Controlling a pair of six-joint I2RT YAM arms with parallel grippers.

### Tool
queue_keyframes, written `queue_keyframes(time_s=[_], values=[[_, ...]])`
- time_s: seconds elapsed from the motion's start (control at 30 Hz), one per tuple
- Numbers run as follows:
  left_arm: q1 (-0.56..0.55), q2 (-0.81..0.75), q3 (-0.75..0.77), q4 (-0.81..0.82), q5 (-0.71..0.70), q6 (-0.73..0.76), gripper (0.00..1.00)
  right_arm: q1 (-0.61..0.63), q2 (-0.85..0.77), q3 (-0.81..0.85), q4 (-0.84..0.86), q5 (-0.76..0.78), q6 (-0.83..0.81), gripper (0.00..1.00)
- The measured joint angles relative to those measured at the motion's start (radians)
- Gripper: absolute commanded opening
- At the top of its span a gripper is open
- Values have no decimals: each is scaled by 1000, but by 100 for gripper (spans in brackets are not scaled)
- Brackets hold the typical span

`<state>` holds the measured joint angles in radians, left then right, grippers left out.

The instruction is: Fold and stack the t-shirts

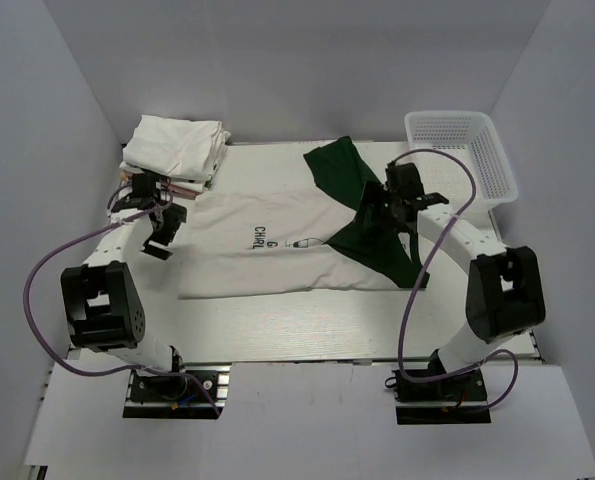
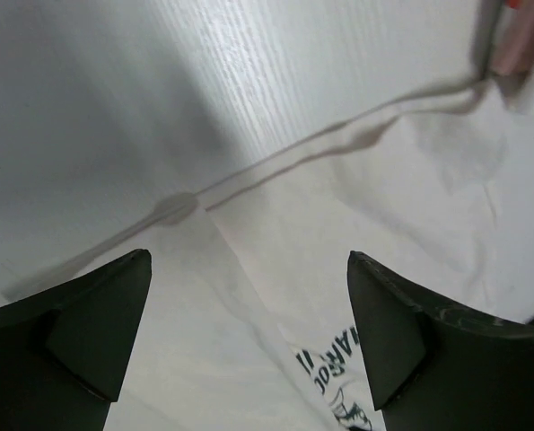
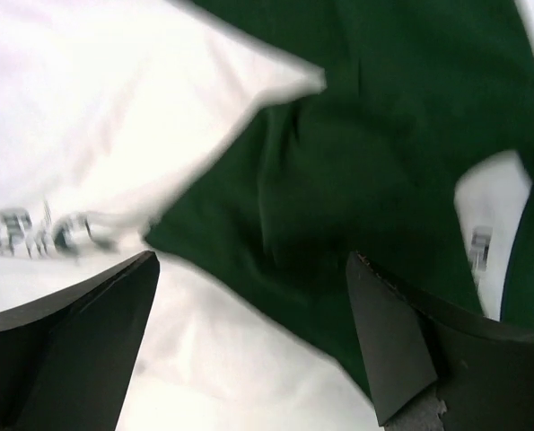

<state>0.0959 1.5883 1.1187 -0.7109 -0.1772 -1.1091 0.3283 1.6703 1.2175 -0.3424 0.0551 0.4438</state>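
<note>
A white t-shirt with dark green sleeves and print (image 1: pixel 277 245) lies partly folded across the middle of the table. A green sleeve (image 1: pixel 339 170) sticks out at the back and another green part (image 1: pixel 372 245) lies on the right. My left gripper (image 1: pixel 163 228) is open above the shirt's left edge; the white cloth and print (image 2: pixel 338 386) show between its fingers. My right gripper (image 1: pixel 375 205) is open above the green sleeve (image 3: pixel 365 162). A stack of folded whitish t-shirts (image 1: pixel 177 145) sits at the back left.
A white plastic mesh basket (image 1: pixel 467 150) stands at the back right corner. White walls enclose the table on three sides. Purple cables loop off both arms.
</note>
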Motion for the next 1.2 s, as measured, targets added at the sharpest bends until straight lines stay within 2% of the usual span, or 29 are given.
queue_keyframes(time_s=[0.17, 0.43, 0.63, 0.97, 1.07, 1.2], values=[[0, -119, -15, 28, 48, 49, 100, -1, -141, -199, 16, -76, 0, 90], [-9, -209, -162, 94, 204, 145, 100, -1, -91, -250, 86, -146, -4, 90], [-8, -212, -195, 19, 245, 230, 100, 0, 75, -190, 134, -187, 14, 90], [-5, -282, -206, -26, 212, 284, 100, 10, 149, -111, 253, -289, 52, 90], [-5, -282, -206, -27, 211, 289, 100, 16, 198, -37, 314, -328, 78, 90], [-5, -282, -207, -34, 211, 290, 100, 26, 313, 149, 374, -362, 130, 90]])
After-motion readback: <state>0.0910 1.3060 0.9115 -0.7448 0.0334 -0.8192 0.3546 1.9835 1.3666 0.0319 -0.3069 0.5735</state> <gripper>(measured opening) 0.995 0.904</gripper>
